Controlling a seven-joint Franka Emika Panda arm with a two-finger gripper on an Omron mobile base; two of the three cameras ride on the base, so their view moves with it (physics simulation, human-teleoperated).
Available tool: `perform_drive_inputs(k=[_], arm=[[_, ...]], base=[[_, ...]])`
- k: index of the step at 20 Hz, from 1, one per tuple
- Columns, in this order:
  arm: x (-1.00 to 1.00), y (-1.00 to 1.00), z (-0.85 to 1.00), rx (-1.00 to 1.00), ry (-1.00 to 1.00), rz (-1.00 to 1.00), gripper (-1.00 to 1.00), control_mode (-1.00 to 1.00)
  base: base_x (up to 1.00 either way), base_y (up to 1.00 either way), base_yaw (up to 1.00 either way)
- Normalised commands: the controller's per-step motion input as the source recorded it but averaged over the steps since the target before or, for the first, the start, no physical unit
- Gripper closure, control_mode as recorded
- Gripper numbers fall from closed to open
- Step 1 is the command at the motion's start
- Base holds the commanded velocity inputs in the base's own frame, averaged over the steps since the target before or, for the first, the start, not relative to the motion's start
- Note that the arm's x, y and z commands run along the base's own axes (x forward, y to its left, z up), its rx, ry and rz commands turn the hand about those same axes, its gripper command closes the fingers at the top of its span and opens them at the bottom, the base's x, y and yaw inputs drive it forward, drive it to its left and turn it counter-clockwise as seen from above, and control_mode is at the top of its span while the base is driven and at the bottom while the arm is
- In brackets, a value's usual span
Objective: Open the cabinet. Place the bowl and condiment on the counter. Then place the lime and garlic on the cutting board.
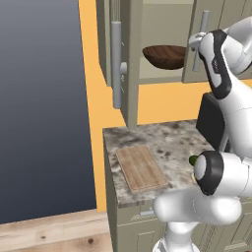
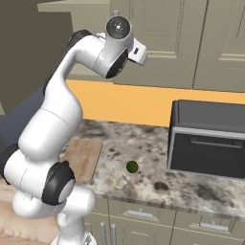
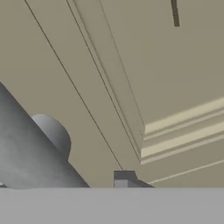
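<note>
The cabinet (image 1: 129, 59) has a matt, painted-looking olive-grey finish, its bar handle (image 3: 30, 153) smooth satin grey, perhaps metal, just beside the fingertip (image 3: 124, 178). The bowl (image 1: 165, 55) is dark, faintly sheened wood. Below, the counter (image 2: 158, 167) looks like polished speckled stone; the cutting board (image 1: 141, 168) is grainy pale wood.

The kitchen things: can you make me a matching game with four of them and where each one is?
Things:
1. bowl
2. lime
3. cutting board
4. black appliance

Places:
A. loose on the counter, right of the board
B. inside the open cabinet
C. by the counter's left edge
D. at the counter's right, against the wall

Pairs: 1-B, 2-A, 3-C, 4-D
</note>
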Motion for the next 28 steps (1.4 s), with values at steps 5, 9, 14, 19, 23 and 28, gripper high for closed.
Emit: perform_drive_inputs(k=[5,9,14,19,23,28], arm=[[0.01,-1.0,-0.06,0.0,0.03,-0.25,1.0,-1.0],[-0.18,-1.0,-0.05,0.03,0.01,-0.22,1.0,-1.0],[-0.53,-1.0,-0.08,0.09,-0.03,-0.17,1.0,-1.0],[-0.63,-1.0,-0.06,0.11,-0.1,-0.16,1.0,-1.0],[-0.1,-1.0,-0.25,0.1,-0.23,-0.16,1.0,-1.0],[0.21,-0.92,-0.75,0.27,-0.47,-0.07,1.0,-1.0]], base=[[0.0,0.0,0.0],[0.0,0.0,0.0],[0.0,0.0,0.0],[0.0,0.0,0.0],[0.0,0.0,0.0],[0.0,0.0,0.0]])
